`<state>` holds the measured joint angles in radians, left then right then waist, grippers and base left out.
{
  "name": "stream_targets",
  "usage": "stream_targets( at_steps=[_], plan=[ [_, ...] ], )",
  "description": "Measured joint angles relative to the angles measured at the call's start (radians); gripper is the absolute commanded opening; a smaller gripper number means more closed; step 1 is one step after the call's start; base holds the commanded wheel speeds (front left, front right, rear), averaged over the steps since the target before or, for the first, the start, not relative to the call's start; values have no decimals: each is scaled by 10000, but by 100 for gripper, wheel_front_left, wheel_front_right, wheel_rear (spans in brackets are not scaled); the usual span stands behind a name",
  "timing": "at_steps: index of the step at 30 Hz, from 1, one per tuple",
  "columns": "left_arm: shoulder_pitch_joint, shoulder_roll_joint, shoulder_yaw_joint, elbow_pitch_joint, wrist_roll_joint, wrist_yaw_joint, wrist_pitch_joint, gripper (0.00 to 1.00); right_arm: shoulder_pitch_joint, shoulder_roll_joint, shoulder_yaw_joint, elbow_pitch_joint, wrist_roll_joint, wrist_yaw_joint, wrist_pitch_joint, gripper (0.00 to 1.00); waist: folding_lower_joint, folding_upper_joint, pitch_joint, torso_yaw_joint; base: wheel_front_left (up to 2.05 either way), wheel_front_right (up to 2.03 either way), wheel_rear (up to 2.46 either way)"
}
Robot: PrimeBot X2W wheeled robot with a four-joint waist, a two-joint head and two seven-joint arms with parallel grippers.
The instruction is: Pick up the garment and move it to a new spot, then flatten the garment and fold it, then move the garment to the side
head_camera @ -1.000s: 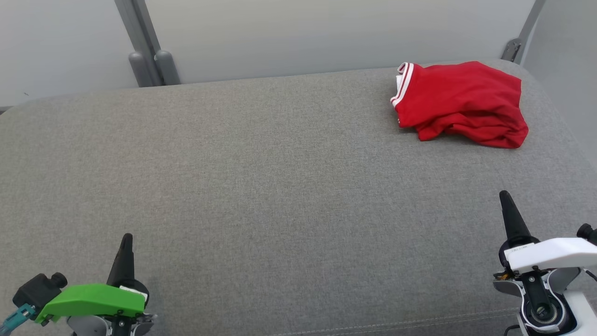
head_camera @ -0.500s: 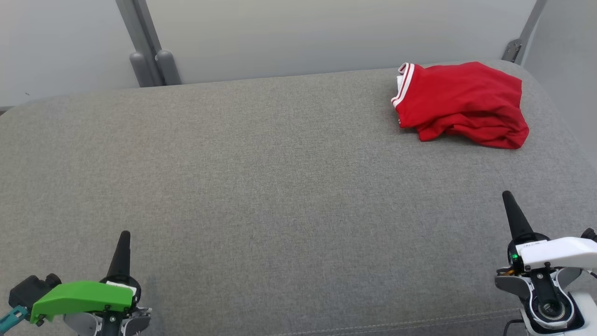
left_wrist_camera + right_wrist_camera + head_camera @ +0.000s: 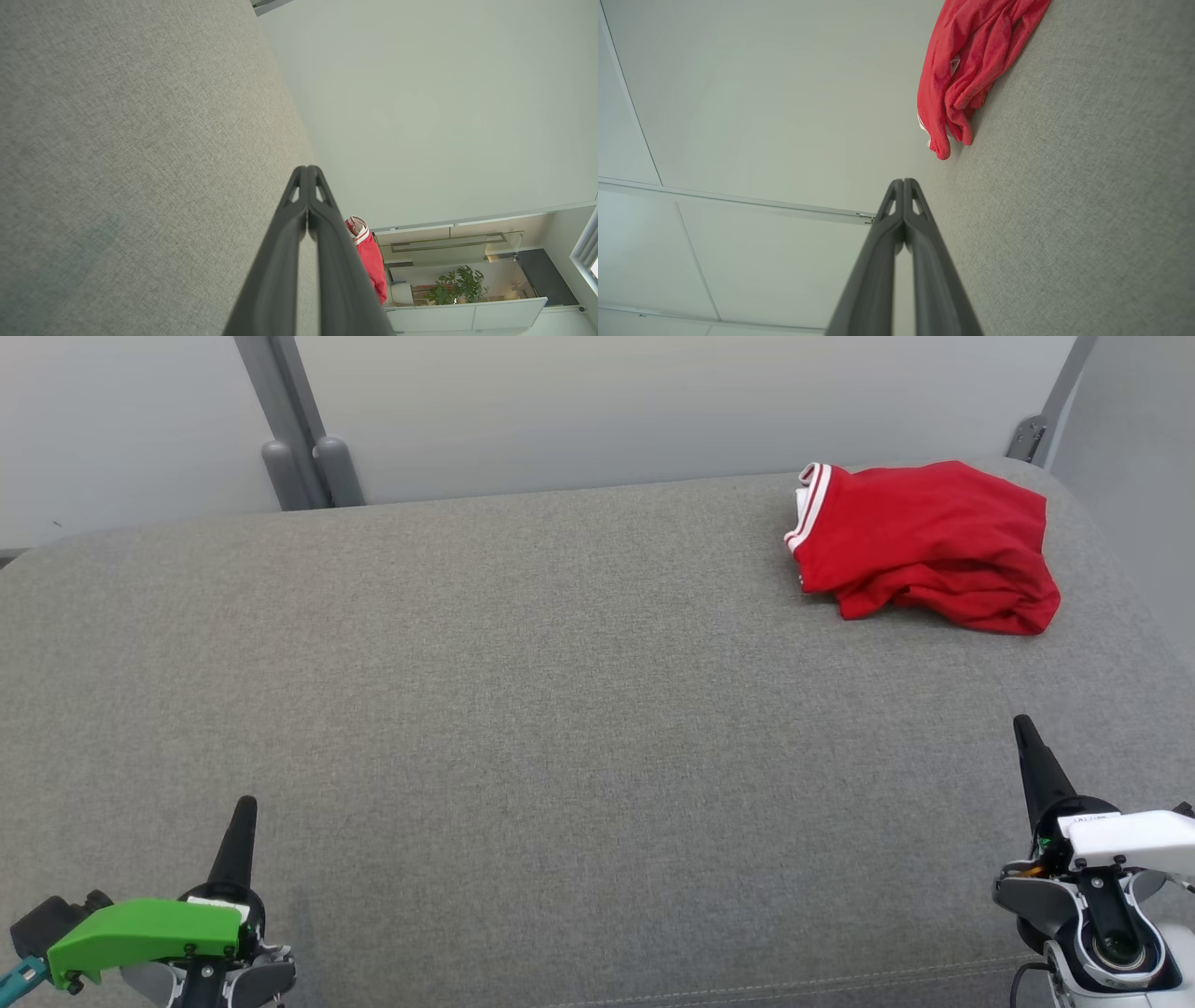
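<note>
garment (image 3: 924, 546): red, loosely bunched, 1 o'clock on grey bench (image 3: 560, 709), by its far edge
my left end effector (image 3: 246, 805): clenched, empty, 7 o'clock
my right end effector (image 3: 1023, 724): clenched, empty, 5 o'clock, well apart from garment
step: either awaiting my pick-up, or roughly folded and set aside; can't tell
next move: hangs on which, so none called

left gripper (image 3: 246, 805): two long dark tapered fingers (image 3: 280, 270), triangular cut-outs near the tips, green cover (image 3: 140, 933) with small dark screws, black knob (image 3: 42, 919) behind it, teal plug (image 3: 17, 975) at the edge
right gripper (image 3: 1023, 726): same fingers, white cover (image 3: 1130, 829) with small printed label, grey-white housing (image 3: 1032, 901) round a black ring, black cable (image 3: 1024, 992) below
</note>
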<state>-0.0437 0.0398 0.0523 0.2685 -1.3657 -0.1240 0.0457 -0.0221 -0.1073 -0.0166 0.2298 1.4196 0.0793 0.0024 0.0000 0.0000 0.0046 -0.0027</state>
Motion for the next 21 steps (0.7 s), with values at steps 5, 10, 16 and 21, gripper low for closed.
stream_targets(
  at_steps=[5,10,16,21],
  plan=[
    [-66,-2,82,31,-667,0,167,0,-122,104,-159,94,663,90,176,0,0,0,-5,9,0,0,0],
    [-95,-4,138,38,-1239,0,337,0,-128,150,-316,203,1235,190,328,0,0,0,-10,17,0,0,0],
    [-129,-13,209,54,-1908,0,525,0,-220,244,-481,316,1893,276,491,0,0,0,-15,26,0,0,0],
    [-141,-17,282,61,-2347,0,652,0,-318,291,-589,374,2290,347,600,0,0,0,-17,30,0,0,0]
  ],
)
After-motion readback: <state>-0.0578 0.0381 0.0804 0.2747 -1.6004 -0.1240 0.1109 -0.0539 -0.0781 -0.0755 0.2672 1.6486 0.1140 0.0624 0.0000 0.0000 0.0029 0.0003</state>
